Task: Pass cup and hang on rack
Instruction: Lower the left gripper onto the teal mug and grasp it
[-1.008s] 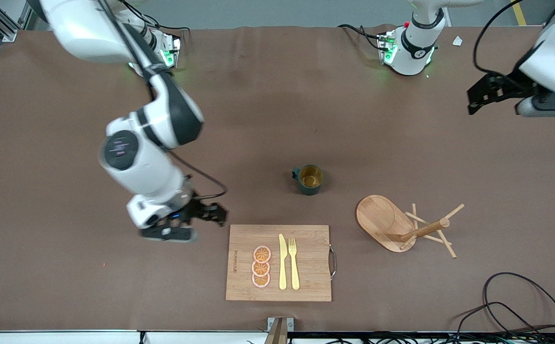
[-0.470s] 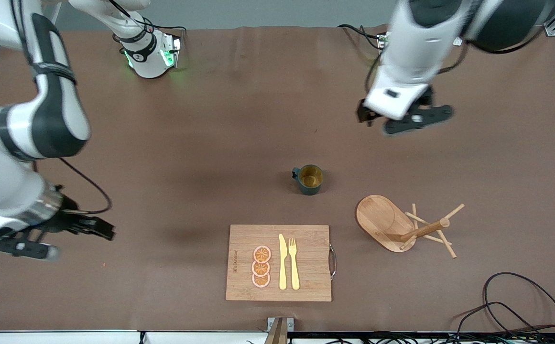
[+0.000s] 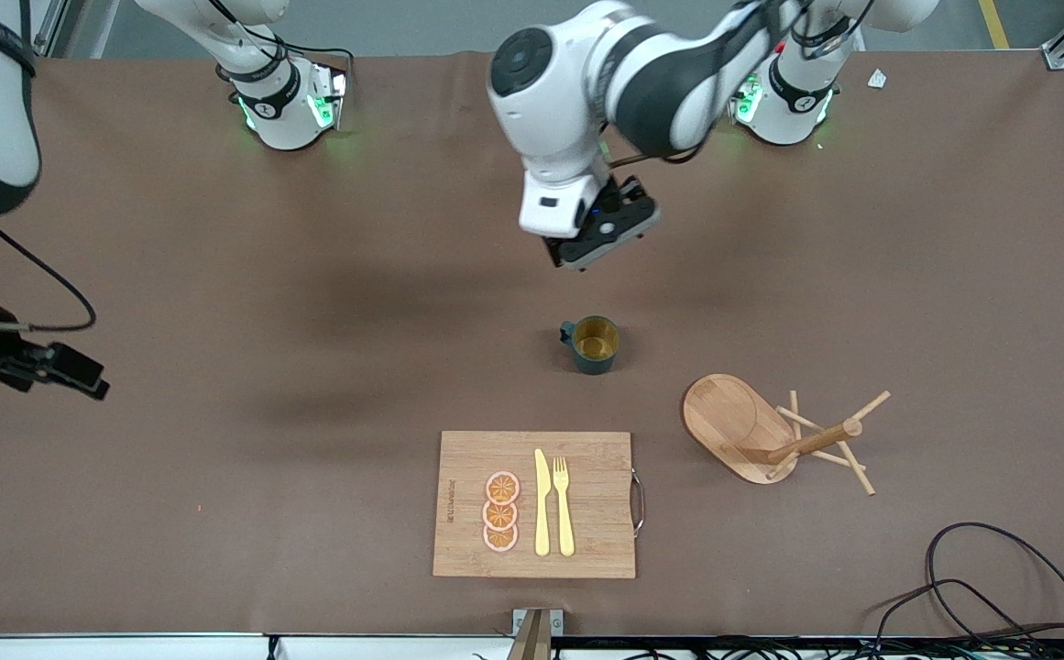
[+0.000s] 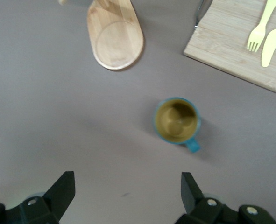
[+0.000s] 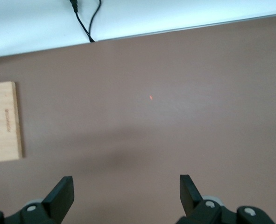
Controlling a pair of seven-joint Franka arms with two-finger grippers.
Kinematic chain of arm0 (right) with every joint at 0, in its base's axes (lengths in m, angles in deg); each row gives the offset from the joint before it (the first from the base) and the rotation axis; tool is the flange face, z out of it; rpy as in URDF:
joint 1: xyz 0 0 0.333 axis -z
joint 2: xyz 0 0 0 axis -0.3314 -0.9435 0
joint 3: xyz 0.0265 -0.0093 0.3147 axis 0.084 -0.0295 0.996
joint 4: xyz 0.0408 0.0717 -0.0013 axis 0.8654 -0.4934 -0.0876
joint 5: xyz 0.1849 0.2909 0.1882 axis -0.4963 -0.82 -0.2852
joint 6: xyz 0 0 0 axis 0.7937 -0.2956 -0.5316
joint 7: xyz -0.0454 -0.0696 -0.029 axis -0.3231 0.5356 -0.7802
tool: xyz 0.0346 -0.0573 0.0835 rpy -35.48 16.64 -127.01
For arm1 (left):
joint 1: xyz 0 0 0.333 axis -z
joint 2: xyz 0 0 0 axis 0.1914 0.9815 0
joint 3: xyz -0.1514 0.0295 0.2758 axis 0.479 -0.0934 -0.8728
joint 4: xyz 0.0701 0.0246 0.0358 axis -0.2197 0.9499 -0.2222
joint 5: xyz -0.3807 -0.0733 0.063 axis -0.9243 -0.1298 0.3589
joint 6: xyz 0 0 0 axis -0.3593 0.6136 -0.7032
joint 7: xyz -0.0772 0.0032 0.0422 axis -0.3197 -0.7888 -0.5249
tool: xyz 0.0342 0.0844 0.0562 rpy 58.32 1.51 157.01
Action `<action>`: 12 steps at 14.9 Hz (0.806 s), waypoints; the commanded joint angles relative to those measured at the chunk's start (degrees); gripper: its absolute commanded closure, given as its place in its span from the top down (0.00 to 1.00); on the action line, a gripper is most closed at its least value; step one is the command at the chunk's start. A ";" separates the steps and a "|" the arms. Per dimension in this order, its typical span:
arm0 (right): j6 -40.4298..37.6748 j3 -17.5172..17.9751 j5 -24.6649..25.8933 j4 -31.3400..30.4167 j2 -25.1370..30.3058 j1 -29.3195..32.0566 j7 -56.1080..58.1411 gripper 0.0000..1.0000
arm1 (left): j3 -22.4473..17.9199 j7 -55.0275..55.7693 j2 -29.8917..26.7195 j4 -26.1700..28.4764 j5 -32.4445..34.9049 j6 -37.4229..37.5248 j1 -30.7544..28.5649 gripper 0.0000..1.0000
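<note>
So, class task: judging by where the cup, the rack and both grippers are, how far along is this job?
Nothing is done yet: the cup stands upright on the table, untouched, and the rack stands upright with bare pegs. In hand: the left gripper hangs open above the table just short of the cup. The right gripper waits open at its arm's end. Gripping, passing and hanging all remain.

White arms with black joint bands, green-lit bases, black hands, thin black cables

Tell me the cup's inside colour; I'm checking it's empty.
Tan-brown inside the cup, clearest in the left wrist view.
</note>
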 commanded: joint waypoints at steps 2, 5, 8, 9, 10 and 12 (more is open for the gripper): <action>-1.55 1.22 -0.08 -8.40 6.39 2.49 2.21 1.00 | -0.82 9.87 9.41 -6.59 7.43 -0.34 5.09 1.00; -7.37 1.05 -0.07 -6.12 6.31 2.49 16.66 1.00 | -1.35 18.03 14.60 -8.00 14.80 -2.62 8.60 1.00; -7.29 1.05 0.80 -2.35 5.78 3.90 23.38 1.00 | -6.86 28.32 20.05 -10.63 19.04 -2.72 14.39 1.00; -7.46 1.05 1.15 0.37 5.43 3.38 23.40 1.00 | -9.24 29.13 21.11 -11.34 19.04 -2.89 16.07 1.00; -7.46 1.22 1.07 1.87 5.34 3.20 23.31 1.00 | -10.91 29.49 22.25 -12.04 19.04 -2.89 17.56 1.00; -9.30 1.31 1.07 1.80 5.43 2.41 21.30 1.00 | -13.12 33.95 25.50 -15.28 19.04 -3.15 18.72 1.00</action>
